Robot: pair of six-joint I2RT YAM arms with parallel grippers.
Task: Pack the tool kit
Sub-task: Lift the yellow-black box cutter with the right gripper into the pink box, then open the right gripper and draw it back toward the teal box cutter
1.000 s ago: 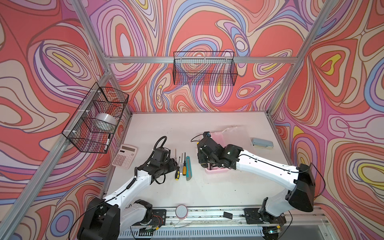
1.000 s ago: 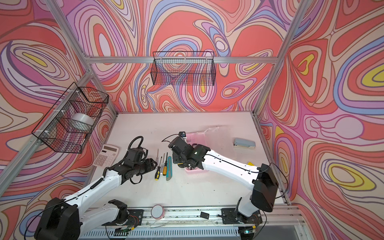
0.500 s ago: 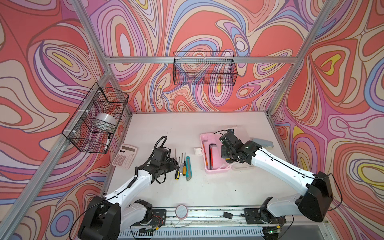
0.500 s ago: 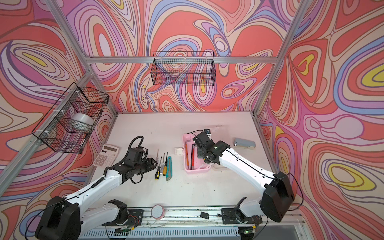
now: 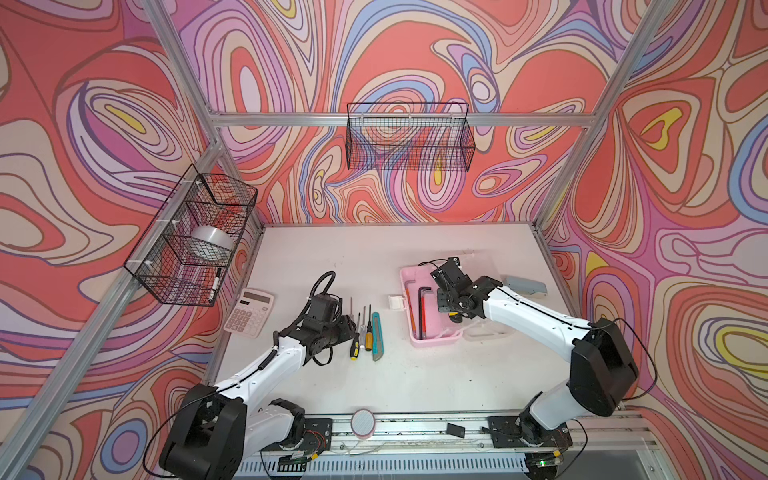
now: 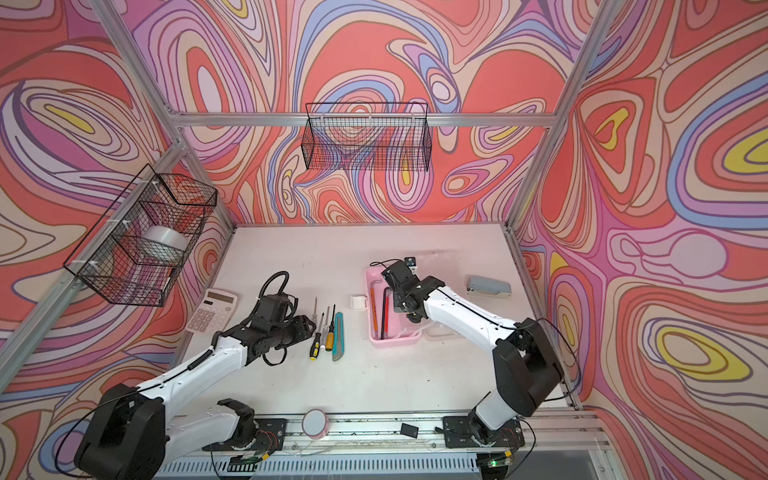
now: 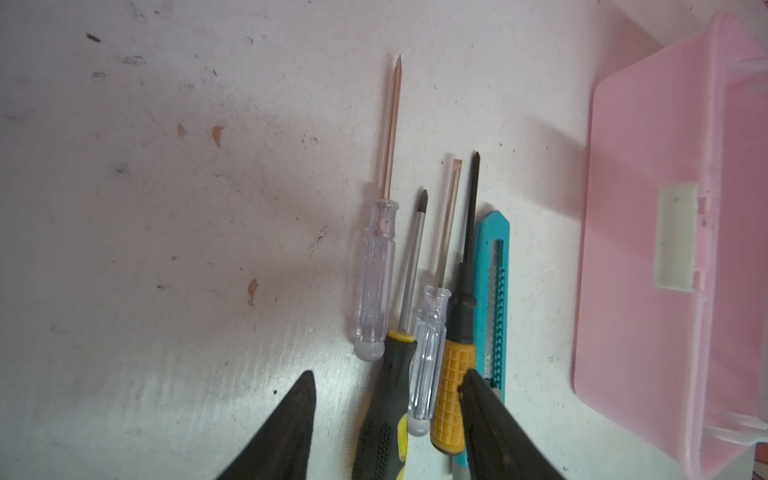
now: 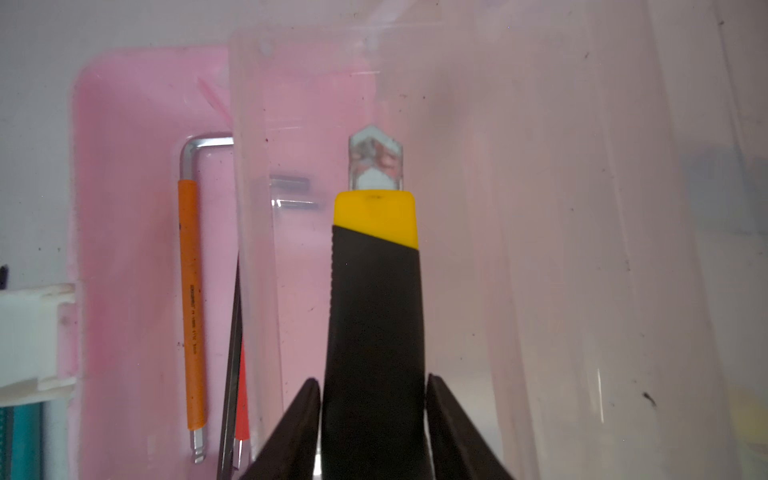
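Right gripper is poising a black, yellow-tipped plastic utility knife over the open pink plastic tool box, jaws flanking it, grip unclear; left gripper is hovering half-open, empty, above loose screwdrivers; next, likely releasing the knife inside.

The pink box is glossy plastic, the screwdriver handle clear plastic, the table scuffed matt.

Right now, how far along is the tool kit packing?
Done: hex keys lie in the open pink box. In hand: a black-and-yellow utility knife sits between the jaws of the right gripper over the box; grip or release unclear. Remaining: four screwdrivers and the teal knife on the table by the open left gripper, then the lid.
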